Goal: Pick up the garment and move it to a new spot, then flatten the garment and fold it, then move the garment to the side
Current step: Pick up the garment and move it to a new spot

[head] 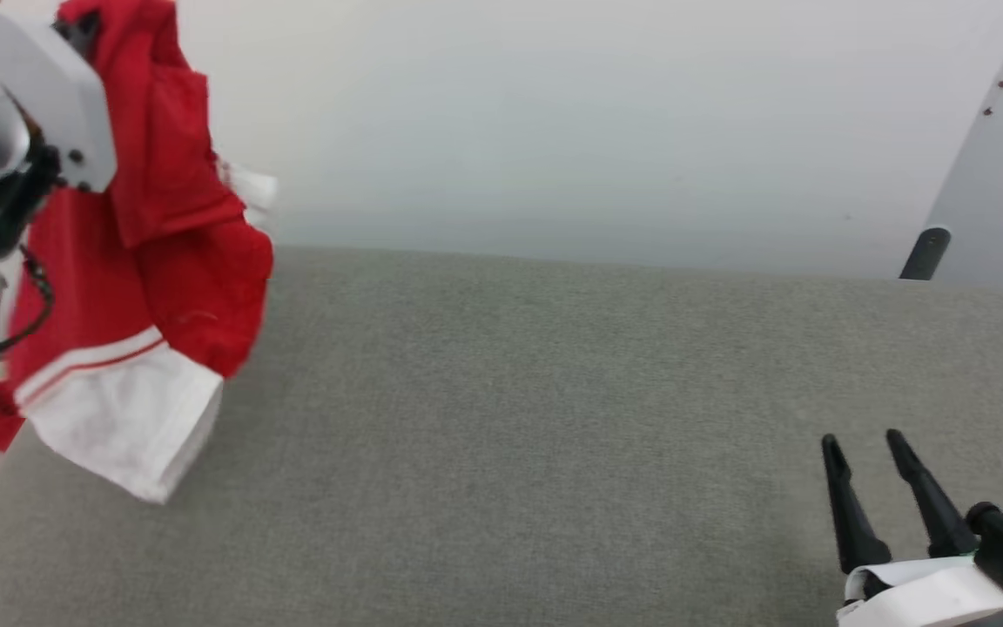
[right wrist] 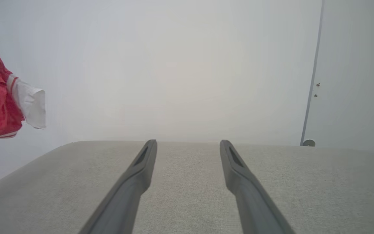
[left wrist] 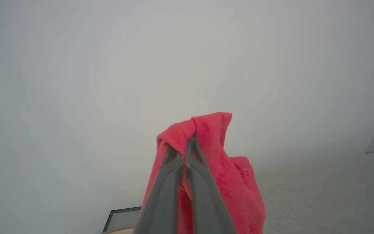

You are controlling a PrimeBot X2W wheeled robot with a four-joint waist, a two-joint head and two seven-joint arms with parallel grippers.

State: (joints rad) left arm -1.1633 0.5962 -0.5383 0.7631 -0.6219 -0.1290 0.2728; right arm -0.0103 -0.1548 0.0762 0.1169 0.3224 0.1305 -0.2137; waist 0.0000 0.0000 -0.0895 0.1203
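Head view: the garment (head: 162, 261) hangs bunched at the left of the frame, one white sleeve lowest. It appears to be lifted clear of the grey worktop (head: 554, 435). My right gripper (head: 861, 442) sits at the lower right, fingers wide apart and empty.

Left wrist view: my left gripper (left wrist: 190, 139) is pinched tight on a red fold of the garment, which drapes down behind the fingers.

Right wrist view: the garment shows at the left edge, well apart from my spread fingers, above the worktop.

I judge the pick-up done and the carry to a new spot in hand. Setting down, flattening, folding and moving aside are all left.
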